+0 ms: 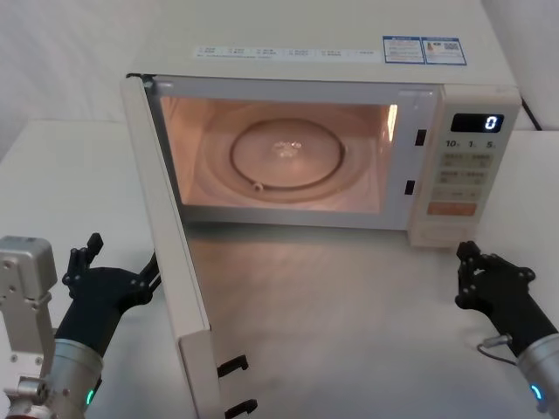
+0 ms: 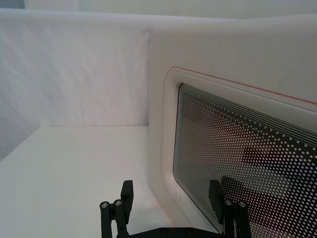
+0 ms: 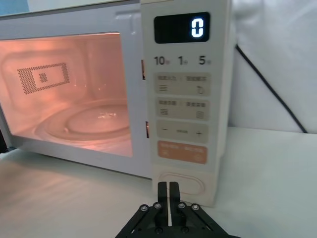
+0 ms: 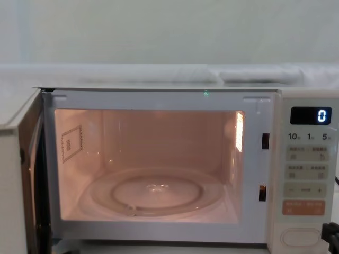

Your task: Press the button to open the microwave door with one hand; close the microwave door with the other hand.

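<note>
The microwave door (image 1: pixel 170 236) stands wide open at nine o'clock, the left gripper (image 2: pixel 173 206) spread behind its outer face. The right gripper (image 3: pixel 168 191), fingers pressed together, sits just before the button (image 3: pixel 179 184) at five o'clock of the lit oven

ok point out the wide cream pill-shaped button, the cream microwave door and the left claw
wide cream pill-shaped button (image 3: pixel 181 185): right wrist view, its face
cream microwave door (image 1: pixel 166 236): head view, inner face
left claw (image 2: pixel 173 208): left wrist view, between fingertips
</note>
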